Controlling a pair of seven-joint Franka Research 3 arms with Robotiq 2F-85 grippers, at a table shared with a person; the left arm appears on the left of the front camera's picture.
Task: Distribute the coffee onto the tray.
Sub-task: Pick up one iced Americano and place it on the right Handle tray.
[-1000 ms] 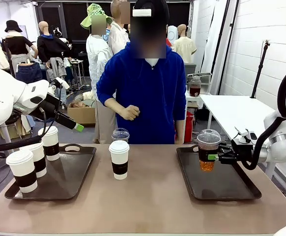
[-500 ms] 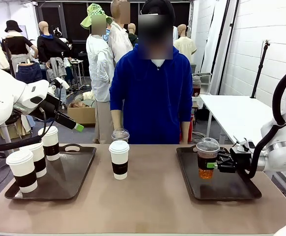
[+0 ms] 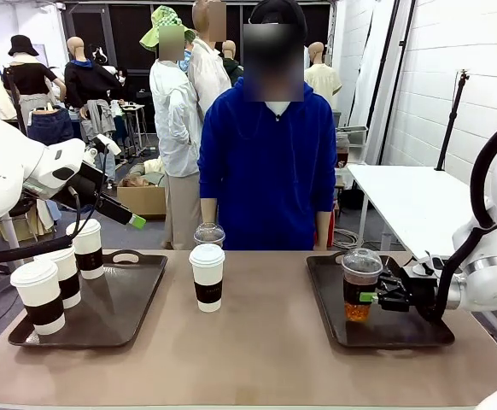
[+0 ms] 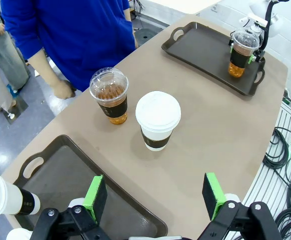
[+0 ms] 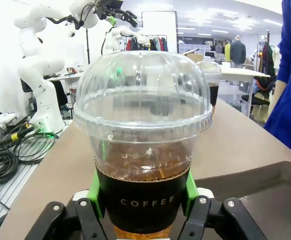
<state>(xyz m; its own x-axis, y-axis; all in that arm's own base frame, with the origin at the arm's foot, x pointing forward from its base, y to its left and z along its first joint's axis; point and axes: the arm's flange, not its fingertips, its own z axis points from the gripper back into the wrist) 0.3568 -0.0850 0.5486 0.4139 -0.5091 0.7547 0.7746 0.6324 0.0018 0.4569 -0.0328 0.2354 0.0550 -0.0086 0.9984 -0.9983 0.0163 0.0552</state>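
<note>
Cup [image 3: 360,272] (brown drink, dome lid) in right hand [image 3: 364,296].

Lighting: bright and even, from ceiling fixtures [image 5: 225,15]. No hard shadows, just short soft ones under the cups on the counter [image 3: 266,342]. Front view is sharp; white wall [image 3: 436,68] at right is close to clipping. Left wrist view is sharp, with wide-angle bend toward the edges. Right wrist view: dome-lidded cup [image 5: 143,150] very close, light streaks and glare across its lid, background slightly soft. Dark tray [image 3: 103,312] shows a faint sheen.
</note>
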